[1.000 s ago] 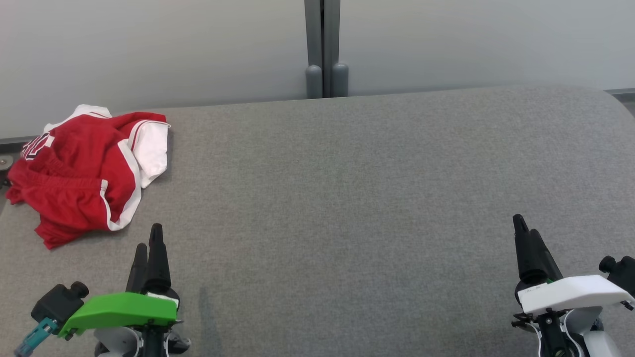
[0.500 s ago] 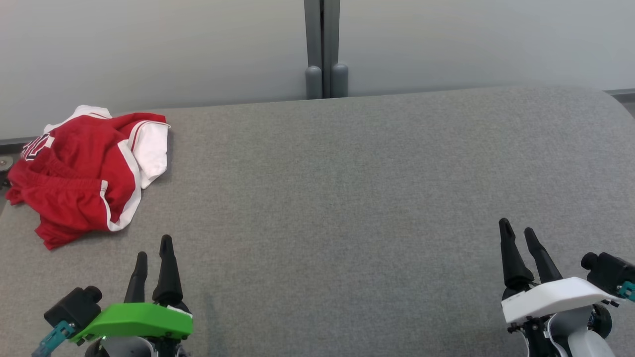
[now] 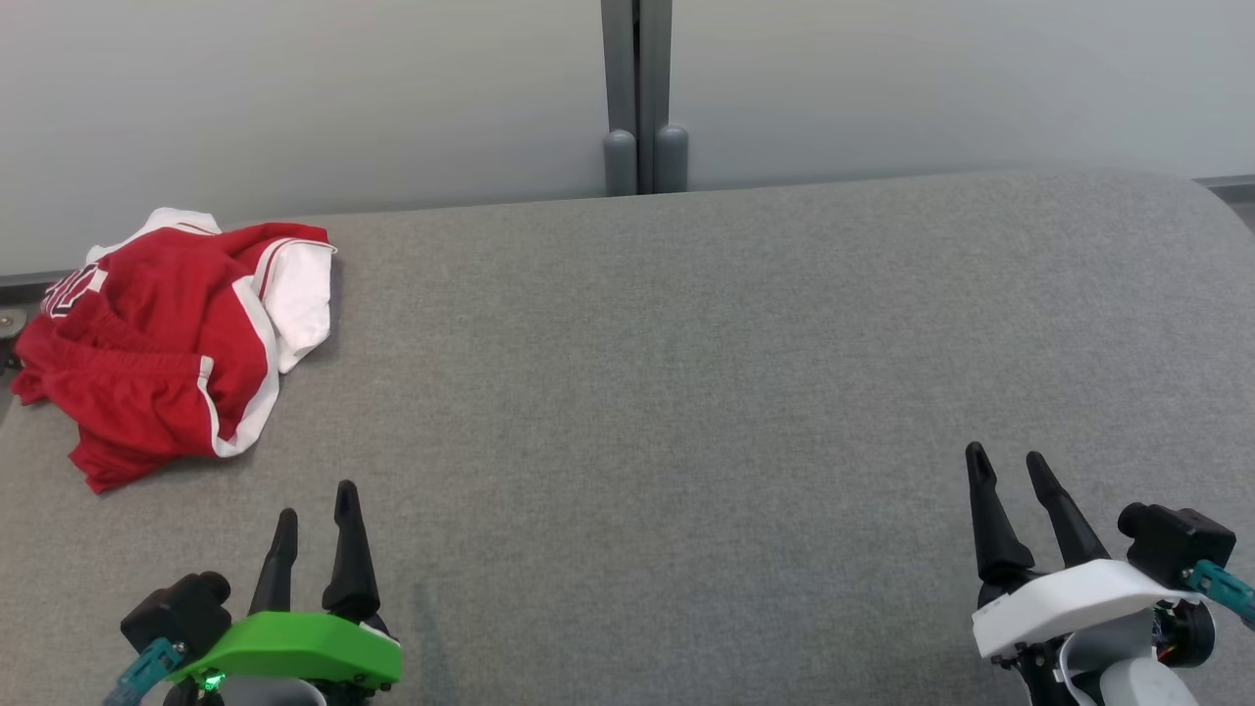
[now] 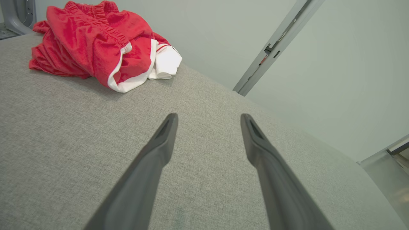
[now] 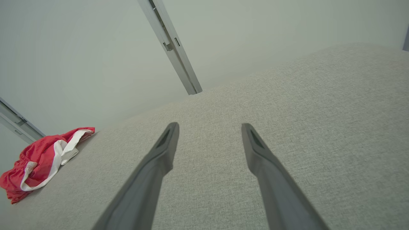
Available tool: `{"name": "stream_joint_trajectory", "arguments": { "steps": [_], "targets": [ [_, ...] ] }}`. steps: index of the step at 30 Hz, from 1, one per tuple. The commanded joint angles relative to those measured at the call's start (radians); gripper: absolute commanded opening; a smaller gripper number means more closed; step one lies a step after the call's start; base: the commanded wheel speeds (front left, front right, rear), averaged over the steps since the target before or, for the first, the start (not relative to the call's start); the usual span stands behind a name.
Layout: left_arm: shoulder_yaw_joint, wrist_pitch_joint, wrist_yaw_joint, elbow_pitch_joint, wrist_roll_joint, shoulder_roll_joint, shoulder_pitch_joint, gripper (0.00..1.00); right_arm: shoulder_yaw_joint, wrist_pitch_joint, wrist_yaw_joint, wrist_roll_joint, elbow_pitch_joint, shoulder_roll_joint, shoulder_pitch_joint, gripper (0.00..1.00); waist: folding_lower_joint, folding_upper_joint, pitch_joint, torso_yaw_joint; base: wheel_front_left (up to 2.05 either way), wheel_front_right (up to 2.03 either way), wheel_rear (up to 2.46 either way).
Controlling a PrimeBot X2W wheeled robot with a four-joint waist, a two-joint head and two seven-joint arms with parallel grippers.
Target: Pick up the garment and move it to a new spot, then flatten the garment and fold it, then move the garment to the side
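Garment (image 3: 147, 343), apparently a pair of red shorts with white trim, is seen crumpled in a loose heap at the upper left of the head view. It lies on the grey cloth-covered table (image 3: 686, 343), close to the far edge and the left corner.

It is judged to be light, soft and entirely limp. No shape will be kept once it is lifted, and the cloth looks smooth enough to slide out from between thin fingers if only a single layer is pinched. Nothing fragile is involved.

A sound hold is likely to be offered by the gathered elastic waistband (image 4: 108, 28), shown at the top of the left wrist view, where the material is thicker. The white-edged hem (image 3: 250, 417), on the side nearest the robot, is easier to reach but thinner. If a bunched fold is taken, several layers may be caught together, and flattening would then be made harder.

The left gripper (image 3: 316, 501) is held at the lower left of the head view, jaws spread wide with nothing between them, well apart from the heap. The right gripper (image 3: 1005, 455), at the lower right, is likewise fully parted and empty. The pick-up is judged not yet begun.
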Motion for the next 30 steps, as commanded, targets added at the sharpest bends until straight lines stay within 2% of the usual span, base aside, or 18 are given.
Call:
{"name": "stream_joint_trajectory", "arguments": {
  "steps": [1,30],
  "targets": [
    [-0.003,-0.01,0.005,-0.002,0.027,0.008,0.002,1.0,0.003,-0.011,0.001,-0.033,-0.004,-0.007,0.004,1.0,0.0,-0.0001,0.0,0.0,0.0,0.0,0.0],
    [-0.024,-0.076,0.008,0.051,0.239,0.01,0.013,1.0,0.022,-0.078,0.001,-0.302,0.02,-0.009,0.008,1.0,-0.0001,-0.0001,0.003,0.002,0.0,0.0,0.0]
  ]
}}
